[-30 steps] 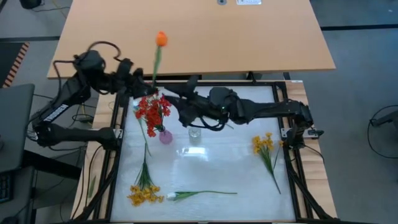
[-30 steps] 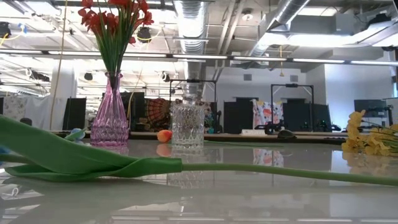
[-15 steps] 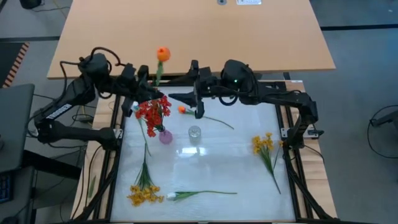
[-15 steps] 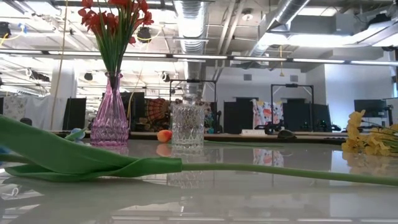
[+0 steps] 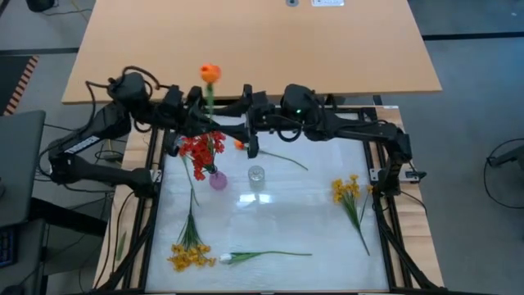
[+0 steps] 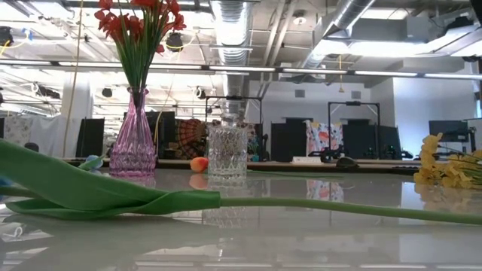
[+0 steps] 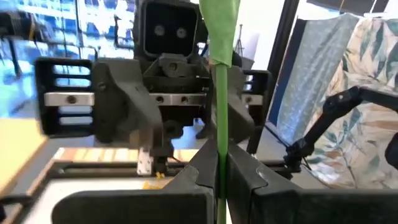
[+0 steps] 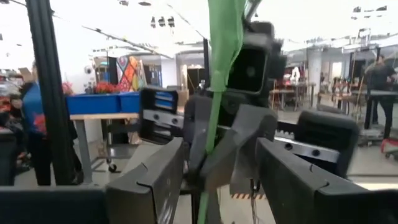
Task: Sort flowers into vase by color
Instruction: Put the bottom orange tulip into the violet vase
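Aloft, left gripper clamping tulip stem

Bright ceiling strip lights are flooding the room and glaring off the glossy worktop, which is mirroring the vases. Both wrist views are looking blurred, with washed-out backgrounds; the nearest leaf is sitting slightly soft.

No readable text, label, brand, number or sign is found in any view. A small white label is seen at the far edge of the wooden surface in the high view, but its print cannot be read.
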`<state>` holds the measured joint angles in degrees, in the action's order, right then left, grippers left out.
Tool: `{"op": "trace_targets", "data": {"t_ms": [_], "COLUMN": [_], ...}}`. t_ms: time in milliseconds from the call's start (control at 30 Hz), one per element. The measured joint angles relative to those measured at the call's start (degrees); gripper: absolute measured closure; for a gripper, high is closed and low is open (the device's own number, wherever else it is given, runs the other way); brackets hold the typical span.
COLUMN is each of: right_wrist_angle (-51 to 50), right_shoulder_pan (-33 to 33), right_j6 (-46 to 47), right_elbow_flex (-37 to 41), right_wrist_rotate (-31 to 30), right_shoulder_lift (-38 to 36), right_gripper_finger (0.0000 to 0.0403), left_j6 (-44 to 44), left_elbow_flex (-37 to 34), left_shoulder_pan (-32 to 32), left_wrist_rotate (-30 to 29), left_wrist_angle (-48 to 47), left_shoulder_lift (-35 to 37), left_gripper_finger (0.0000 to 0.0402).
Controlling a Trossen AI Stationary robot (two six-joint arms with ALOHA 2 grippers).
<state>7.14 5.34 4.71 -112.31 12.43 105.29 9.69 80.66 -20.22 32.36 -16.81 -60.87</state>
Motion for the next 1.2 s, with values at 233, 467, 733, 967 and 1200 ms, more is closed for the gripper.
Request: {"op": "trace_targets", "data": {"t_ms": [233,467,733,967,1200], "right_wrist_angle": [0.22,0.13,1.62,-5.08,-16.04], "right_shoulder_pan": [-0.08,-0.06,0.42,1.13,0.59], "right_j6": [0.0,-0.02,-0.58,-3.36,-4.57], "right_elbow_flex": [0.02,-0.02,-0.02,0.02,5.23], "right_wrist_rotate": [1.05,1.05,1.21,1.56,14.34], "right_shoulder_lift": [0.42,0.44,0.44,-3.96,-9.61], "right_gripper_finger": [0.0181,0.0239,0.0383,0.0384,0.0384], "left_j6": [-1.62,-1.7,-2.24,-3.75,-6.2], "left_elbow_flex": [-0.02,-0.02,-0.07,-0.07,-0.02], "left_shoulder_pan": [3.79,3.82,3.79,2.85,1.41], "left_wrist_rotate": [-4.21,-5.66,-6.06,-6.43,-12.61], "left_wrist_angle": [-0.26,-0.32,-1.17,-4.87,-7.18], "left_shoulder_lift": [-2.06,-1.53,-0.81,3.48,13.3], "left_gripper_finger": [0.0401,0.0401,0.0378,0.0294,0.0246]}}
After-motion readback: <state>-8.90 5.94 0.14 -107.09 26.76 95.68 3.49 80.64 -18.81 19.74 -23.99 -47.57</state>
